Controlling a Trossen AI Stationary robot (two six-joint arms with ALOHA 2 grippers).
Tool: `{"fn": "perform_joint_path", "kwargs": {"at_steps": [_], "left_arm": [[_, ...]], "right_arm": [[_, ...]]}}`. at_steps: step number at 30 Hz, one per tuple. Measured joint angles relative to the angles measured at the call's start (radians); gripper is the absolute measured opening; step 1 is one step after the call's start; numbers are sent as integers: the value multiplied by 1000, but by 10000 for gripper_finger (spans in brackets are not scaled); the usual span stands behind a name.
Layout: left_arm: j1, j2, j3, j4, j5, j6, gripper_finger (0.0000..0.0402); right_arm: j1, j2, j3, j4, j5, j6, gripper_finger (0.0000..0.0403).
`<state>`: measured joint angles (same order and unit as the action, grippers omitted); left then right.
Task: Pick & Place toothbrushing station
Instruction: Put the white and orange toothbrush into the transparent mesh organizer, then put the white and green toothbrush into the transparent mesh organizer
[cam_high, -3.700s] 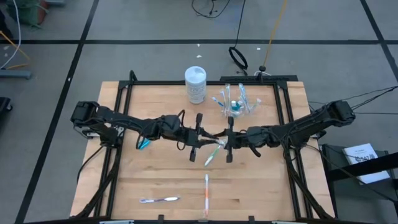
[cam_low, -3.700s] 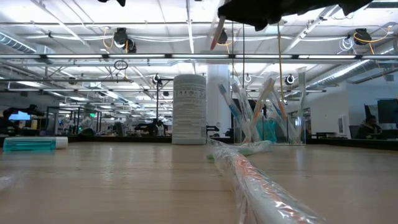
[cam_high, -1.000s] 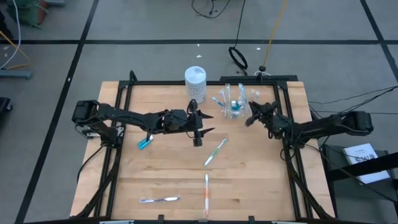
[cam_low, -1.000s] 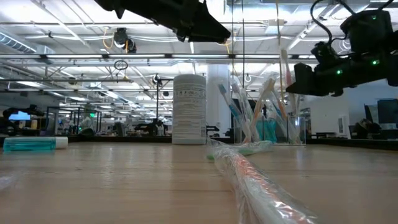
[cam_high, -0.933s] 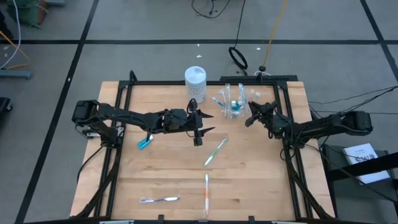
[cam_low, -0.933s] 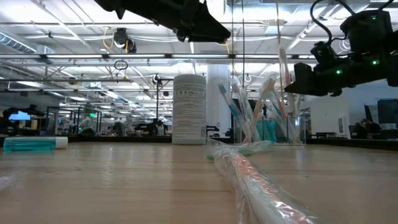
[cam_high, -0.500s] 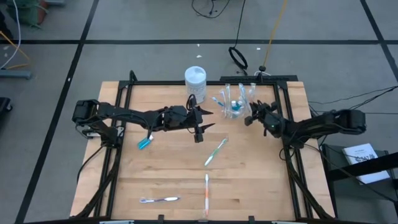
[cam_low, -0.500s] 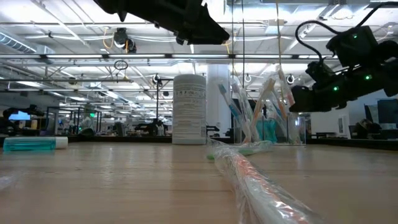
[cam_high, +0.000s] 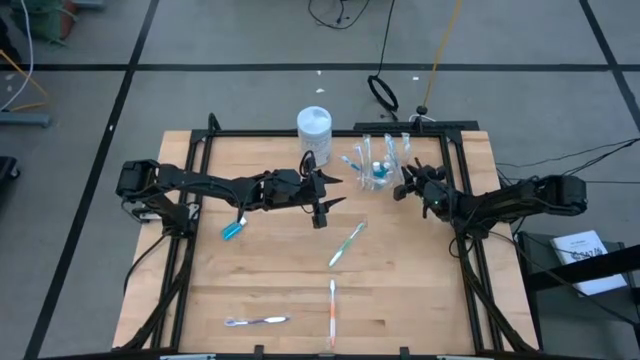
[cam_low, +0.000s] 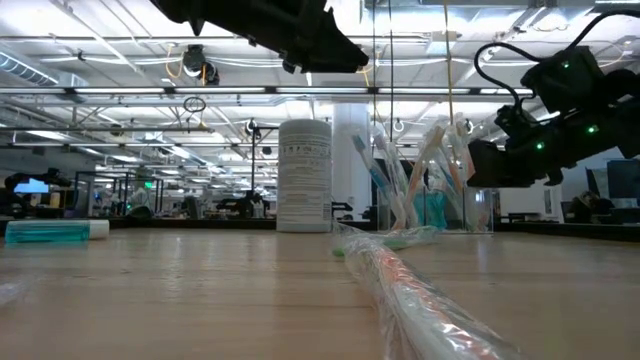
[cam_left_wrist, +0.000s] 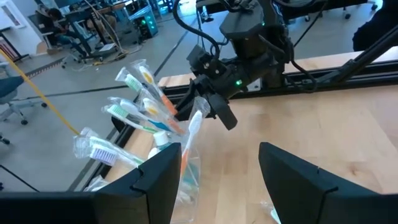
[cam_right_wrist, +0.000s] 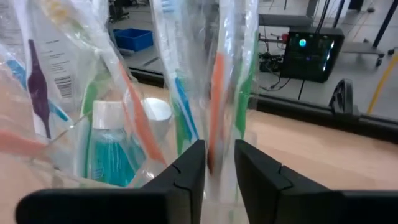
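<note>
Nearest the front table edge: a wrapped blue/white toothbrush (cam_high: 256, 321) lying flat, and just beside it an orange toothbrush (cam_high: 332, 312) lying lengthwise. Further in, mid-table, a green toothbrush (cam_high: 347, 244) lies at a diagonal, nothing touching it. A teal mouthwash bottle lies left of centre, under the left arm's span.

Left gripper (cam_high: 320, 200) hangs above the table past the green toothbrush, fingers spread apart, nothing between them; its wrist view looks over at the cup and the other arm.

At the back, the clear plastic cup (cam_high: 378, 163) stands upright, packed with wrapped toothbrushes (cam_low: 420, 170) fanning out and small teal mouthwash bottles (cam_right_wrist: 109, 144) inside. Right gripper (cam_high: 405, 185) is right up against the cup's right side; in its wrist view an orange-handled wrapped brush (cam_right_wrist: 217, 93) stands upright in the narrow gap between the fingers (cam_right_wrist: 186, 180). Fingers are only slightly parted; can't tell if they are pinching it.

White lidded canister (cam_high: 314, 133) stands upright just left of the cup, apart from it.
</note>
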<state>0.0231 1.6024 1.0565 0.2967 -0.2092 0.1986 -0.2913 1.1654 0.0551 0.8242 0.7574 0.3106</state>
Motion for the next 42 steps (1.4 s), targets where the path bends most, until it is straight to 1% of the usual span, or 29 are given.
{"fn": "perform_joint_path", "kwargs": {"at_steps": [3, 7, 11, 13, 16, 18, 20, 22, 24, 26, 29, 31, 32, 35, 38, 42], "left_arm": [[0, 0, 0, 0, 0, 0, 223], [0, 0, 0, -15, 1, -11, 223], [-2, 0, 0, -60, 1, -71, 223], [-6, 0, 0, -95, 2, -112, 223], [-17, 0, 0, -162, 2, -163, 223], [-27, 0, 0, -210, 14, -198, 223], [-36, 0, 0, -242, 39, -244, 223], [-47, 13, 1, -237, 70, -301, 223], [-53, 38, 1, -234, 106, -351, 223], [-61, 82, 2, -212, 138, -378, 223], [-72, 173, 1, -170, 152, -389, 223], [-74, 219, 0, -153, 153, -401, 223], [-75, 240, 0, -121, 153, -418, 223], [-74, 299, 1, -60, 153, -485, 223], [-74, 353, 1, -47, 153, -501, 223], [-85, 393, 2, -54, 164, -504, 223]], "right_arm": [[0, -3, 0, 52, 0, -60, 94], [0, -31, 0, 79, 2, -156, 119], [0, -88, 0, 100, 9, -247, 148], [0, -124, 0, 153, 28, -283, 160], [5, -180, 0, 259, 23, -336, 174], [14, -217, 0, 330, -21, -363, 178], [34, -249, 20, 358, -99, -391, 180], [65, -269, 61, 290, -149, -425, 180], [106, -273, 147, 185, -184, -450, 180], [137, -266, 237, 20, -182, -460, 180], [175, -220, 355, -223, -182, -441, 180], [193, -191, 412, -316, -186, -415, 180], [202, -178, 435, -337, -185, -403, 180], [224, -141, 445, -351, -184, -398, 180], [245, -131, 447, -318, -185, -401, 180], [265, -130, 449, -282, -185, -402, 180]]}}
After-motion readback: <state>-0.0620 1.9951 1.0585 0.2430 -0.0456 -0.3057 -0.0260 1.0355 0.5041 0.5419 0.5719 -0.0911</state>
